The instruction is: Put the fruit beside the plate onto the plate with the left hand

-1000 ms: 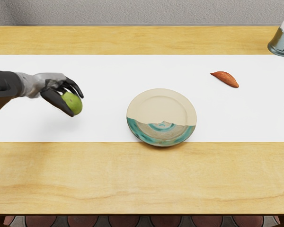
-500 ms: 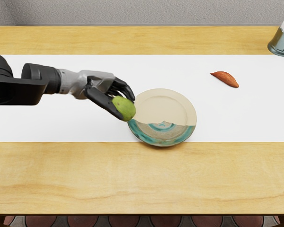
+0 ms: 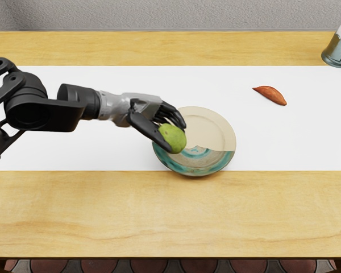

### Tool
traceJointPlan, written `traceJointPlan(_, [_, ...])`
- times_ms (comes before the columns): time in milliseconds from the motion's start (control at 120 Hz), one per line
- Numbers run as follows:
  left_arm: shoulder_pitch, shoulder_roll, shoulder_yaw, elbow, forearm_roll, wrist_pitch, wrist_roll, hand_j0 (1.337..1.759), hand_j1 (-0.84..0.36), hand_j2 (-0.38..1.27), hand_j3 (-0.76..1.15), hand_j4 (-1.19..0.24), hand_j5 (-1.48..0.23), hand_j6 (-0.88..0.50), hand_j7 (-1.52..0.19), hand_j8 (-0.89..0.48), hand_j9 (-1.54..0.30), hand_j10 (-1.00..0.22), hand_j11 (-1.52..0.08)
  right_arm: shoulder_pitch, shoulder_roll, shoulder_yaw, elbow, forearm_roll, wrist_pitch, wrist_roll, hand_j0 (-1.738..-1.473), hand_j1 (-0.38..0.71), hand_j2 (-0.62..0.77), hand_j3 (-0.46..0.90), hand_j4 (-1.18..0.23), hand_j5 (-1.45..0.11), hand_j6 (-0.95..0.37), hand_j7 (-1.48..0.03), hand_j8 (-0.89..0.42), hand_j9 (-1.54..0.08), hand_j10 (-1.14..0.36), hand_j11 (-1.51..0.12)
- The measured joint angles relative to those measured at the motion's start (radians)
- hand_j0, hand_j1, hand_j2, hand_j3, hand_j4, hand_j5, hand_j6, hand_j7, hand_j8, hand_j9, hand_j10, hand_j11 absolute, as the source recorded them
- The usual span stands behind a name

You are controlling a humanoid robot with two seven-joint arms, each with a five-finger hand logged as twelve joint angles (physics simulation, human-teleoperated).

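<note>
Wooden table [image 3: 170, 210] in the head view, crossed from side to side by a white runner [image 3: 295, 142]. Near the middle of the runner, a cream plate [image 3: 213, 125] with teal glaze across its near part. Well apart, up and to the plate's right, a reddish-orange pointed piece [image 3: 269, 95] lying flat on the runner. At the far right corner, on bare wood, a glass vessel [image 3: 336, 50], cut off by the picture's edge. Coming in from the left edge, a dark left arm [image 3: 45, 108], ending in the left hand [image 3: 154, 116] at the plate's left rim. Dark fingers [image 3: 173, 118] curled over and clasped round the fruit [image 3: 173, 138]. Yellow-green, rounded, smooth-skinned, a little longer than wide. Held over the plate's left part, hiding a stretch of the rim. Cannot tell whether touching the plate or just above it
</note>
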Motion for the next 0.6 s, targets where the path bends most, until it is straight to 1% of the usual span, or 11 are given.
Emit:
traceJointPlan(33, [0.0,-0.008,0.0,0.003,0.001,0.0,0.0,1.657,-0.32,0.28,0.0,-0.6,-0.8,-0.42,-0.78,-0.39,-0.79,-0.6,-0.79,0.0,0.0,0.0,0.0,0.0,0.0,0.0,-1.658,-0.33,0.0,0.0,-0.02,-0.02,-0.01,-0.02,-0.01,-0.02,-0.01,-0.02])
traceJointPlan(50, [0.0,-0.012,0.0,0.006,0.0,0.0,0.0,1.657,-0.33,0.28,0.0,-0.6,-0.8,-0.42,-0.79,-0.41,-0.79,-0.6,-0.79,0.0,0.0,0.0,0.0,0.0,0.0,0.0,-1.658,-0.33,0.0,0.0,-0.02,-0.02,-0.01,-0.02,-0.01,-0.02,-0.01,-0.02])
traceJointPlan(58, [0.0,-0.02,0.001,0.009,0.002,0.0,0.0,1.657,-0.32,0.27,0.0,-0.6,-0.8,-0.44,-0.78,-0.42,-0.79,-0.6,-0.79,0.0,0.0,0.0,0.0,0.0,0.0,0.0,-1.658,-0.33,0.0,0.0,-0.02,-0.02,-0.01,-0.02,-0.01,-0.02,-0.01,-0.02])
traceJointPlan(117, [0.0,-0.042,0.001,0.028,0.0,0.0,0.0,1.658,-0.33,0.29,0.0,-0.59,-0.8,-0.42,-0.79,-0.41,-0.79,-0.6,-0.79,0.0,0.0,0.0,0.0,0.0,0.0,0.0,-1.658,-0.33,0.0,0.0,-0.02,-0.02,-0.01,-0.02,-0.01,-0.02,-0.01,-0.02])
traceJointPlan(250, [-0.004,-0.088,0.0,0.073,0.001,0.002,0.0,1.658,-0.33,0.28,0.0,-0.59,-0.79,-0.42,-0.78,-0.41,-0.78,-0.59,-0.78,0.0,0.0,0.0,0.0,0.0,0.0,0.0,-1.658,-0.33,0.0,0.0,-0.02,-0.02,-0.01,-0.02,-0.01,-0.02,-0.01,-0.02])
traceJointPlan(425, [-0.007,-0.118,-0.002,0.138,0.001,0.013,0.0,1.658,-0.33,0.28,0.0,-0.58,-0.78,-0.43,-0.77,-0.41,-0.77,-0.59,-0.77,0.0,0.0,0.0,0.0,0.0,0.0,0.0,-1.658,-0.33,0.0,0.0,-0.02,-0.02,-0.01,-0.02,-0.01,-0.02,-0.01,-0.02])
traceJointPlan(508, [-0.009,-0.119,-0.003,0.157,0.002,0.016,0.0,1.658,-0.32,0.26,0.0,-0.58,-0.76,-0.43,-0.76,-0.41,-0.76,-0.58,-0.76,0.0,0.0,0.0,0.0,0.0,0.0,0.0,-1.658,-0.33,0.0,0.0,-0.02,-0.02,-0.01,-0.02,-0.01,-0.02,-0.01,-0.02])
traceJointPlan(550, [-0.009,-0.121,-0.004,0.162,0.002,0.016,0.0,1.658,-0.3,0.23,0.0,-0.55,-0.73,-0.43,-0.72,-0.42,-0.72,-0.55,-0.72,0.0,0.0,0.0,0.0,0.0,0.0,0.0,-1.658,-0.33,0.0,0.0,-0.02,-0.02,-0.01,-0.02,-0.01,-0.02,-0.01,-0.02])
traceJointPlan(600, [-0.013,-0.123,-0.006,0.166,0.002,0.018,0.0,1.658,-0.21,0.19,0.0,-0.48,-0.63,-0.38,-0.62,-0.37,-0.62,-0.48,-0.62,0.0,0.0,0.0,0.0,0.0,0.0,0.0,-1.658,-0.33,0.0,0.0,-0.02,-0.02,-0.01,-0.02,-0.01,-0.02,-0.01,-0.02])
